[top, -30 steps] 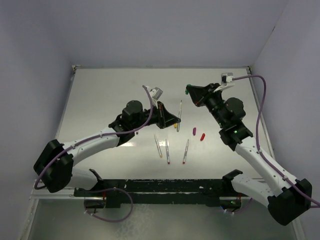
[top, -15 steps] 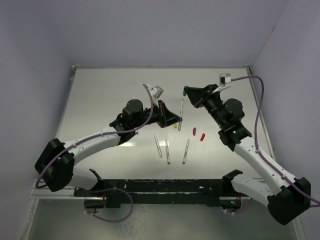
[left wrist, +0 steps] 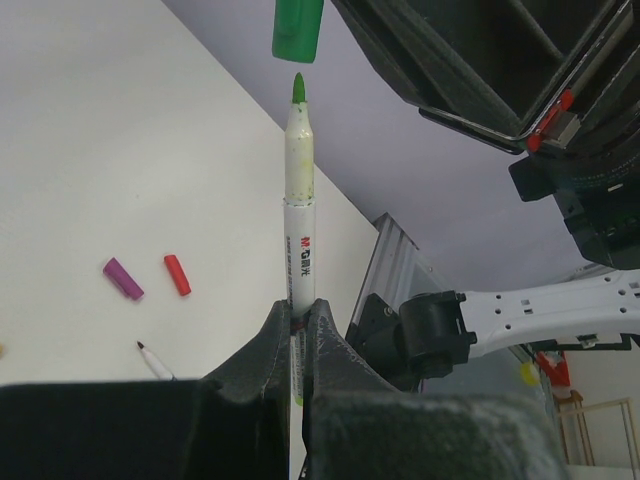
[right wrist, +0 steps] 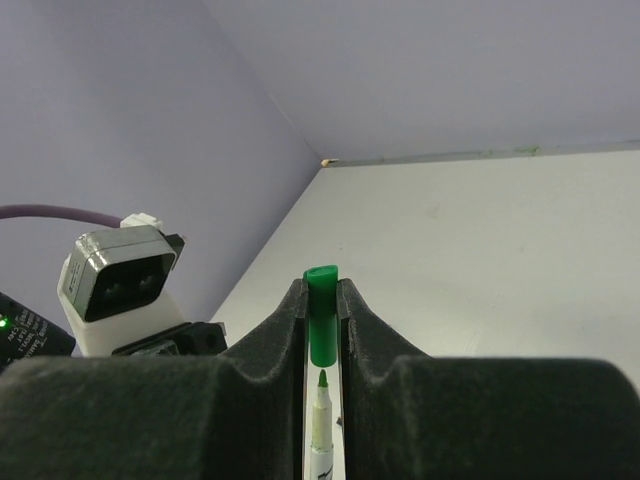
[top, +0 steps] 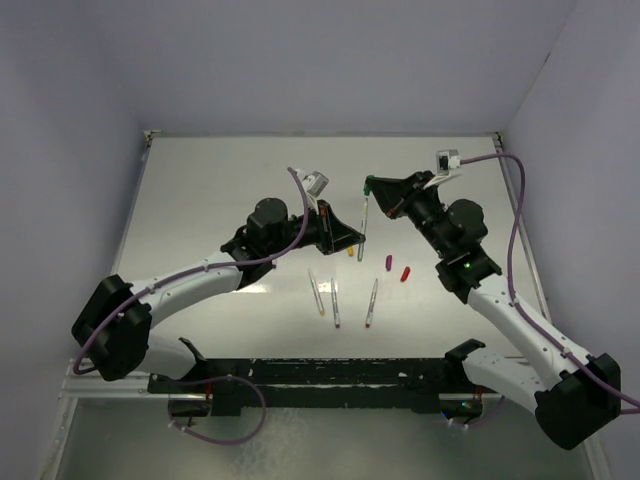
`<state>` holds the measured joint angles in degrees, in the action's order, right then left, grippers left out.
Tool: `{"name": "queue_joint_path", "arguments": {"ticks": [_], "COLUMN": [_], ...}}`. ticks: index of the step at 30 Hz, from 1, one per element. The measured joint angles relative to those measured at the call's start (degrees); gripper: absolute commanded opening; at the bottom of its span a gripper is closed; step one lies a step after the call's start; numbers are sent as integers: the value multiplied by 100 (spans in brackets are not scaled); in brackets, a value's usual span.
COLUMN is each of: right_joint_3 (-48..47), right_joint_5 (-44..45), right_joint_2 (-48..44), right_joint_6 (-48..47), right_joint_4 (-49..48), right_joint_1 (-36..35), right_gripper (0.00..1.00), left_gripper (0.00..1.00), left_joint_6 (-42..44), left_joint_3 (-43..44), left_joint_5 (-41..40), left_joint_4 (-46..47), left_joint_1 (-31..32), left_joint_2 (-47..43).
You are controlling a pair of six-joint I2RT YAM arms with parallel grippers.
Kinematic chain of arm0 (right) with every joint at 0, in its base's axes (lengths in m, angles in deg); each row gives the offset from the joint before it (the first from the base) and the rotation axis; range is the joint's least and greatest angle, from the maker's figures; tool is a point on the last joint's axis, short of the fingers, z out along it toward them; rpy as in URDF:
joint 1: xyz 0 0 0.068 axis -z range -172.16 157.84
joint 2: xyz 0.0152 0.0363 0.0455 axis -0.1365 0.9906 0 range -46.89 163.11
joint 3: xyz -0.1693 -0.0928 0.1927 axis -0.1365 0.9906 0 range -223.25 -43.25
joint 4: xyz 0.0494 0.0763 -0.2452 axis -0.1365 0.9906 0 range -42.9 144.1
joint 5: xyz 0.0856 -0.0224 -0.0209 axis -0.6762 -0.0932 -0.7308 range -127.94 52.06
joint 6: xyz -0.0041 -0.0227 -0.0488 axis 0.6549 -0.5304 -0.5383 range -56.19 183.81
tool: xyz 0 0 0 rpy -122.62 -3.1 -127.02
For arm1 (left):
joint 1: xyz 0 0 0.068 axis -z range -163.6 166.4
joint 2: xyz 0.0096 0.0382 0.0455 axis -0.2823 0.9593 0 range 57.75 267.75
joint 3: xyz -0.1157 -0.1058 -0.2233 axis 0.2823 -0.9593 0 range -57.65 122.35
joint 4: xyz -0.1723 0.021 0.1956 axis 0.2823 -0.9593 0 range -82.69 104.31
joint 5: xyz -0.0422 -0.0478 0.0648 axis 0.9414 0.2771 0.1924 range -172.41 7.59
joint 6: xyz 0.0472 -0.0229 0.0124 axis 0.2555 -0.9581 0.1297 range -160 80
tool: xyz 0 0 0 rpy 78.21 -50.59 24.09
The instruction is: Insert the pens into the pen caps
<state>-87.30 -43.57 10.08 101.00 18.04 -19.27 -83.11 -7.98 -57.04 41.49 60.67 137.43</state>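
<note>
Right now the left claw [left wrist: 300, 330] is pinched narrow on the lower barrel of the green pen [left wrist: 298, 230]. Most of the pale shaft stands out beyond its fingertips, with the green nib leading. Directly ahead of that nib, the right claw [right wrist: 322, 300] grips the green cap [right wrist: 321, 315] between its two fingers, and the cap's top pokes just past the fingertips. Pen and cap are lined up end to end. The left wrist view shows a small gap between nib and cap mouth, so they are close but apart. From the right wrist, the nib sits in the slot between the right claw's fingers, just short of the cap.

The other things lie on the white table [top: 200, 200]. A purple cap [top: 387, 261] and a red cap [top: 405, 272] lie side by side without touching, to the right of the left claw's fingertips and on the base side of the right claw. A small yellow cap [top: 350, 252] sits just beside the left claw's tip. Behind that claw, toward the arm bases, three more pens [top: 335, 303] lie roughly parallel, apart from one another, coloured nibs pointing away from the bases.
</note>
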Motion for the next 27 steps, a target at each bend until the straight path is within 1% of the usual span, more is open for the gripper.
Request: {"name": "queue_joint_path", "arguments": {"ticks": [27], "right_joint_3": [85], "right_joint_5": [-146], "right_joint_2": [-81], "right_joint_6": [-7], "right_joint_4": [72], "right_joint_1": [0], "right_gripper": [0], "left_gripper": [0], "left_joint_6": [-83], "left_joint_3": [15], "left_joint_5": [-7], "left_joint_4": [13], "left_joint_1": [0], "left_joint_2": [15]}}
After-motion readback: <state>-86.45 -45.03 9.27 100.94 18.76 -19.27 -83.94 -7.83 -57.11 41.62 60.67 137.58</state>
